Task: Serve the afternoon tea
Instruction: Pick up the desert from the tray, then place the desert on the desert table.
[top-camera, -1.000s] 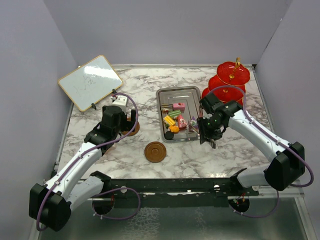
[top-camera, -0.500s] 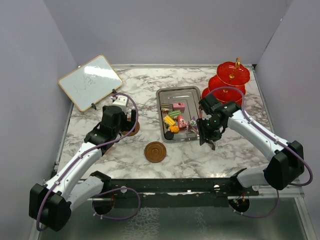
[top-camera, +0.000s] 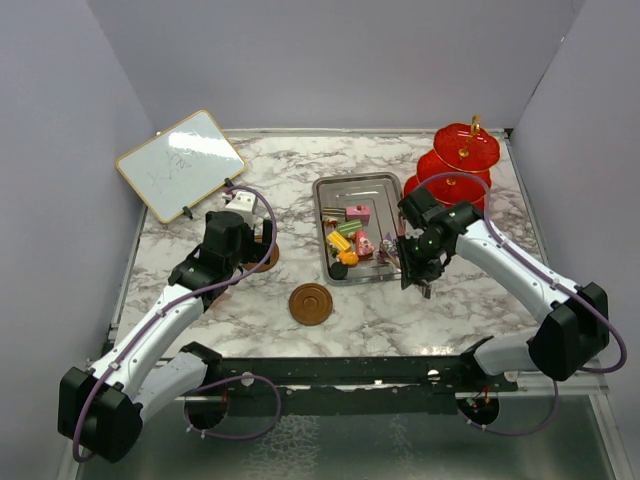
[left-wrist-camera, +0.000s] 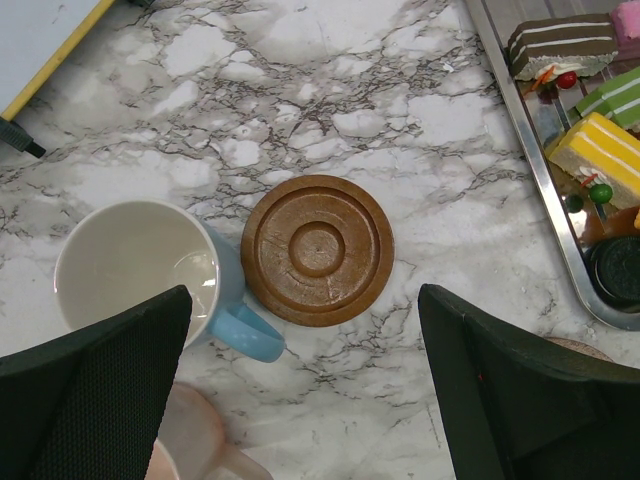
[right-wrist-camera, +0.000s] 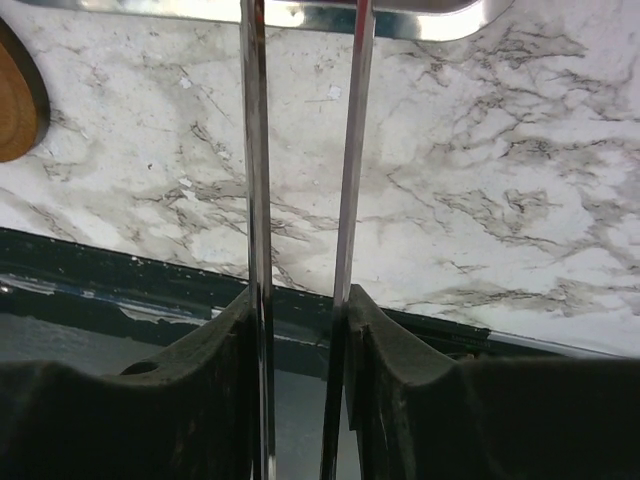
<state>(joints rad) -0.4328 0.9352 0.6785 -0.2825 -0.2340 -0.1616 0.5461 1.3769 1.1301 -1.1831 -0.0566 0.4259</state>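
Tongs (right-wrist-camera: 256, 200), seemingly, sit pinched in right gripper (right-wrist-camera: 300, 310); left gripper (left-wrist-camera: 305, 310) gapes wide.

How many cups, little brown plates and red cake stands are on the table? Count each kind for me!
Cups: 2 (blue cup, pink cup)
Brown saucers: 2 (near saucer, saucer by the cups)
Red stand: 1
Total: 5
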